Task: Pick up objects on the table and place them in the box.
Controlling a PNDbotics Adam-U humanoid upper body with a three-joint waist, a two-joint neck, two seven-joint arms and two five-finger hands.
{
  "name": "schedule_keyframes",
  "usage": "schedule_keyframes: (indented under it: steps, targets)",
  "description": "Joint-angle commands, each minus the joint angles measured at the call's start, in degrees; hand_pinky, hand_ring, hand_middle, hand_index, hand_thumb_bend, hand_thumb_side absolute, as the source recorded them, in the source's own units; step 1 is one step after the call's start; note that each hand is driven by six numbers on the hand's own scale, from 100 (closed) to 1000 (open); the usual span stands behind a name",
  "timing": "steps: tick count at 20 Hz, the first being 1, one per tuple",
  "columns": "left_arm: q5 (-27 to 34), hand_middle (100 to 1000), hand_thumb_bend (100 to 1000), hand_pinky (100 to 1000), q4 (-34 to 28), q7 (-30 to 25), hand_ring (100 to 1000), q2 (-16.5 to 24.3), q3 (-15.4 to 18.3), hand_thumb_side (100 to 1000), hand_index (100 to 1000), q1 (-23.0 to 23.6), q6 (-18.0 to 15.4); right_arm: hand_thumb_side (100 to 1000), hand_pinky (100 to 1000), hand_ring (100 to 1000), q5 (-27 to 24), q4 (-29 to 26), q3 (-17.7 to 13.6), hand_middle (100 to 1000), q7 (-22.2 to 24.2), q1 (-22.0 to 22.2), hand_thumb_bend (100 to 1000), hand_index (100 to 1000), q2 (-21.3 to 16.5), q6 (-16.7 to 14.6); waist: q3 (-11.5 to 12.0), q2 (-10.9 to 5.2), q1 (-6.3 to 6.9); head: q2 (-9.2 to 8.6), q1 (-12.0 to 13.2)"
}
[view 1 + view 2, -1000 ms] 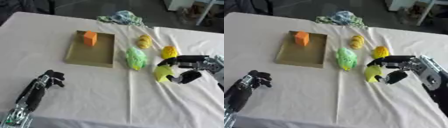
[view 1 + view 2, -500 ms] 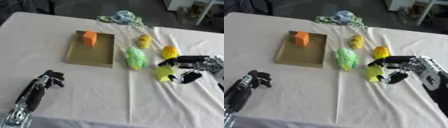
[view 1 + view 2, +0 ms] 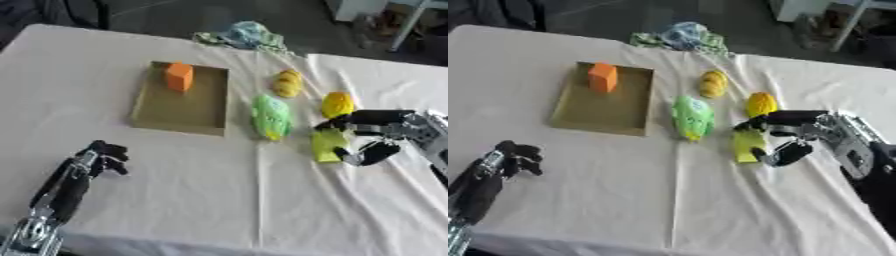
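Objects for the task lie spread over a white-clothed surface, seen from above. At the lower left, the robot's left hand rests idle on the cloth, its dark fingers curled in and holding nothing. To its upper right sits the box, a shallow brown cardboard tray, with an orange block already standing inside it at the far end. Just beside the box's right wall lies a light green object, elongated, on the cloth. Beyond it, farther from the camera, is a yellow rounded object, and well behind that, at the far edge of the surface, a crumpled blue-and-green bundle. Right of the green object lies a second yellow rounded object, and just in front of it a yellow-green block. The robot's right hand reaches in from the right edge, fingers above and thumb below curled round the right side of the yellow-green block, which appears to be still on the cloth, outside the box.
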Motion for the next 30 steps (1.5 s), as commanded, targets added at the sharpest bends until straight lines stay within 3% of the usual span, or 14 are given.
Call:
schedule_keyframes:
  steps: [1,4,9,13,16,23,30]
  targets:
    - [-0.13,591,100,796,-0.58,0.20,553,0.82,0.27,1000,726,-0.36,-0.01,165,796,792,0.72,-0.18,-1.14,706,5.67,-0.37,100,943,-0.66,-8.16,0.00,-1.00,-0.39,-0.06,-0.01]
    - [-0.14,591,100,796,-0.56,0.25,553,0.75,0.34,1000,726,-0.38,-0.03,100,788,775,0.15,-1.43,-2.89,681,2.31,-0.16,100,931,-0.81,-7.13,-0.07,-1.03,-0.35,-0.06,0.18]
    - [-0.13,590,100,796,-0.53,0.31,553,0.69,0.36,1000,726,-0.34,-0.04,100,783,763,-3.36,-4.30,-5.68,673,-1.28,-1.49,100,927,-1.66,-4.41,-0.20,-1.19,-0.34,-0.06,0.18]
    - [-0.09,590,100,796,-0.53,0.23,552,0.65,0.27,1000,726,-0.33,-0.07,100,782,758,-5.92,-5.88,-7.26,671,-1.92,-4.79,100,928,-1.06,-2.28,-0.17,-1.34,-0.29,-0.06,-0.07]
    - [-0.01,590,100,796,-0.59,0.09,552,0.60,0.10,1000,726,-0.56,-0.15,100,784,759,-5.19,-4.76,-8.24,678,-1.32,-8.92,100,931,1.65,-0.81,0.05,-1.31,0.05,-0.06,-0.64]
    - [0.42,589,100,795,-0.76,-0.45,552,0.33,-0.54,1000,726,-1.23,-0.28,100,790,758,5.07,3.19,-13.47,685,-3.01,-17.92,100,934,13.16,1.67,1.07,-1.00,1.07,-0.06,-3.10]
    - [0.87,588,100,795,-0.87,-1.54,551,0.44,-1.63,1000,726,-2.20,-0.33,100,798,772,18.87,9.80,-17.22,717,-6.52,-22.39,100,949,23.74,3.28,3.42,-0.30,1.74,-0.06,-6.50]
